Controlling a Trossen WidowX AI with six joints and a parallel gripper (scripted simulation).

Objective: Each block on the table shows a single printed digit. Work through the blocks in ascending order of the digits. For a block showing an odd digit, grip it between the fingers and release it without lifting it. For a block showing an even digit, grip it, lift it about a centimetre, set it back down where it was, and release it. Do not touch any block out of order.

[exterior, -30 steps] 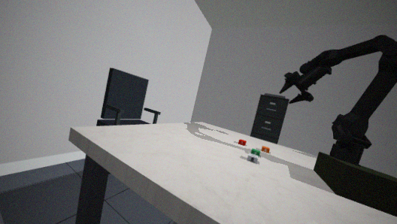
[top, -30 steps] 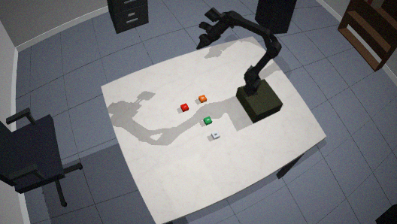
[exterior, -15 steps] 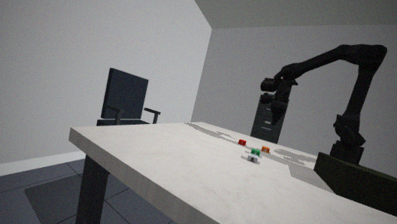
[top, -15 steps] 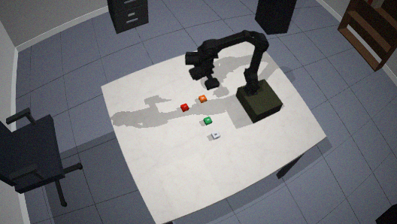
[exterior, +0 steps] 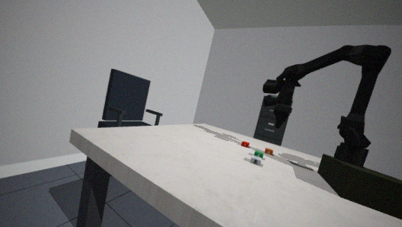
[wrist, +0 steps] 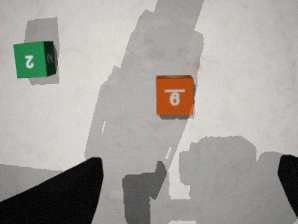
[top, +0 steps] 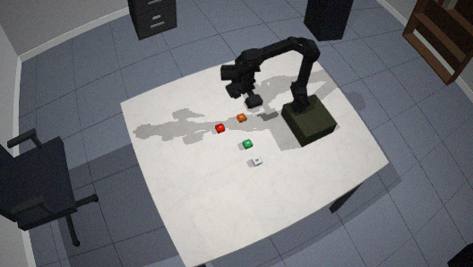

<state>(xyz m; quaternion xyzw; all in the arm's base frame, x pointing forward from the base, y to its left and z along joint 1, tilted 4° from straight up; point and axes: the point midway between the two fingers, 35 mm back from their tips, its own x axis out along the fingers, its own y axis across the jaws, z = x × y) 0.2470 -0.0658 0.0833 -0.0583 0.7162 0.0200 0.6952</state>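
Observation:
My gripper [top: 244,97] [exterior: 280,124] [wrist: 193,167] is open and empty, pointing down high above the table, behind the orange block. The orange block [top: 242,117] [exterior: 269,151] [wrist: 165,106] shows a barred digit: in the wrist view it looks like a 9 with the bar on top, so a 6 with the bar underneath. The green block [top: 247,143] [exterior: 259,154] [wrist: 21,70] shows a 2, upside down in the wrist view. The red block [top: 219,128] [exterior: 245,144] and white block [top: 256,160] [exterior: 256,161] are outside the wrist view; their digits are too small to read.
All four blocks stand apart on the pale table [top: 202,193] [exterior: 164,152]. The arm's dark green base [top: 309,121] [exterior: 358,183] stands to their right in the top view. Arm shadows fall around the orange and red blocks. A chair [top: 40,184] [exterior: 127,95] stands beyond the table edge.

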